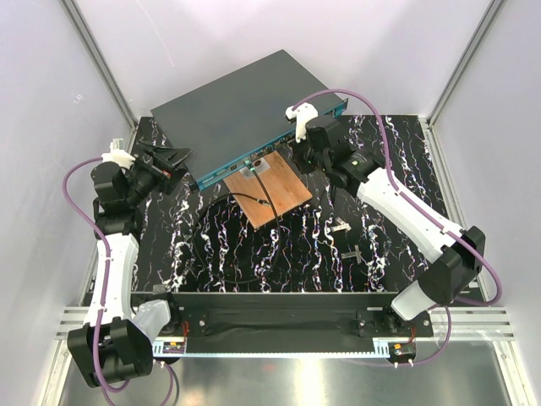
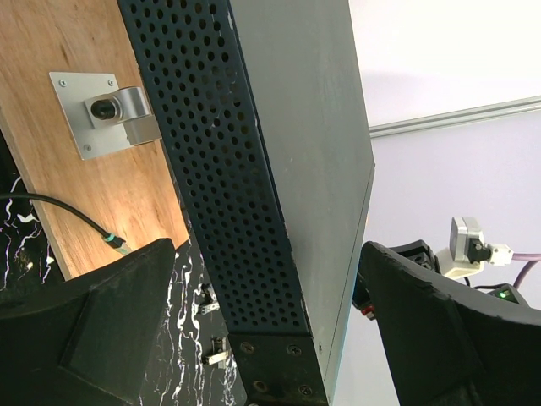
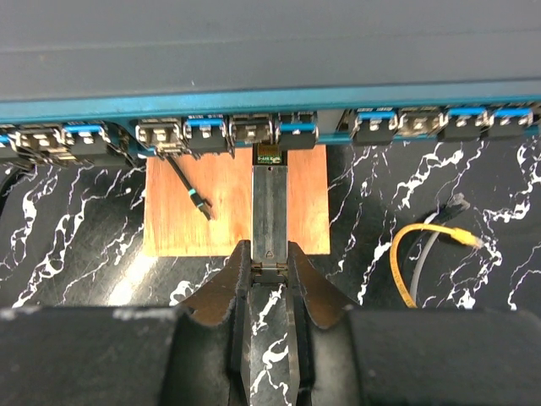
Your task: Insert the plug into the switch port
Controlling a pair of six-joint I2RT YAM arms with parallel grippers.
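a robotics lab test cell; white panel walls (image 1: 254, 34), aluminium frame rails (image 1: 100, 63), black marbled benchtop (image 1: 279, 254)

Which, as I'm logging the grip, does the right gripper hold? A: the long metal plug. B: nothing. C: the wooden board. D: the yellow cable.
A: the right wrist view shows the right gripper closed on the plug, its tip by the port row of the switch.

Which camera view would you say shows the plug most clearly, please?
Right wrist: the plug sits centred, gripped by the right gripper, tip at the switch ports. Top view: not discernible. Left wrist: not in view.
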